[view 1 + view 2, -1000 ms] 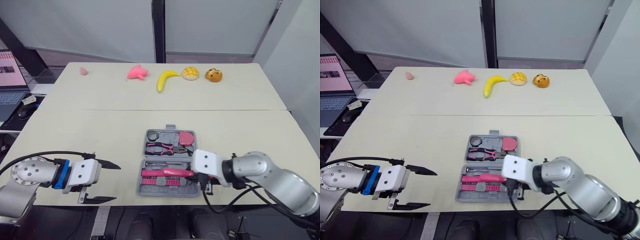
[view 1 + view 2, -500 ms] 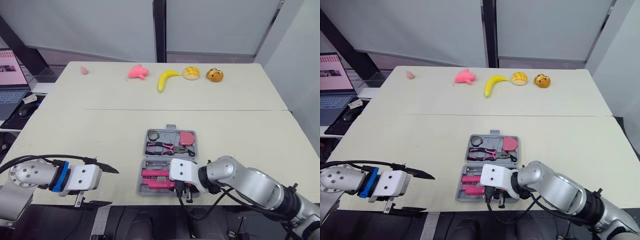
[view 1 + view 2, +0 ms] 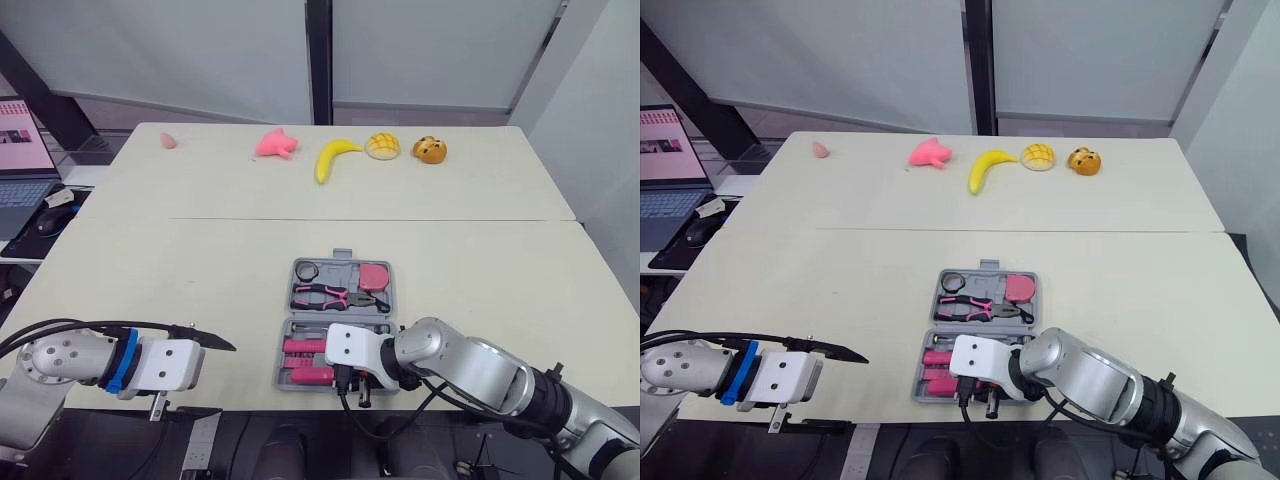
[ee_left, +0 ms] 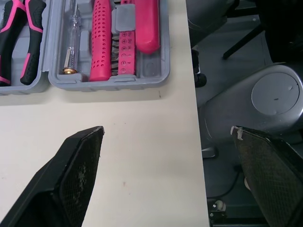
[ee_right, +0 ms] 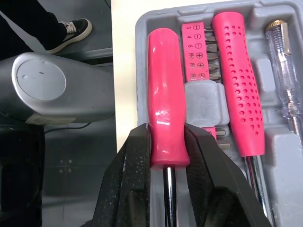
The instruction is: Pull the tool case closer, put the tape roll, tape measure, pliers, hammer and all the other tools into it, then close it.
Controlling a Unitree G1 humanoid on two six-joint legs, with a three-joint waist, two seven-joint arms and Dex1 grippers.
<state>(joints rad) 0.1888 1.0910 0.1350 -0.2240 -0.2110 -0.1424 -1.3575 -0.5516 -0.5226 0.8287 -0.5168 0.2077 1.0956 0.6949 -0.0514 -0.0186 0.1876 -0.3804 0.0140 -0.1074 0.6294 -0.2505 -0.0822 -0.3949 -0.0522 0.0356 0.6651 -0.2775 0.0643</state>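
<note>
Eye view: your tool case (image 3: 340,318) lies open at the table's (image 3: 200,260) 6 o'clock edge, with the left gripper (image 3: 222,378) at its 8 o'clock.
Left wrist: that gripper is spread wide and empty, straddling the table edge.
Right wrist: your right gripper (image 5: 165,133) clamps a pink-handled tool (image 5: 163,94) inside the case.

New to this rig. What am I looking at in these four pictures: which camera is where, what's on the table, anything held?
This is a two-armed humanoid robot; each arm ends in a gripper with two black fingers. Two pictures come from a stereo camera on its head, looking down over the table. The other two come from a camera on each wrist, looking along that gripper's fingers. On the table lies an open grey tool case holding pliers and other pink tools; a banana and a pink toy lie at the far side. The right gripper is shut on a pink-handled tool in the case. The left gripper is open and empty at the table's front edge.
</note>
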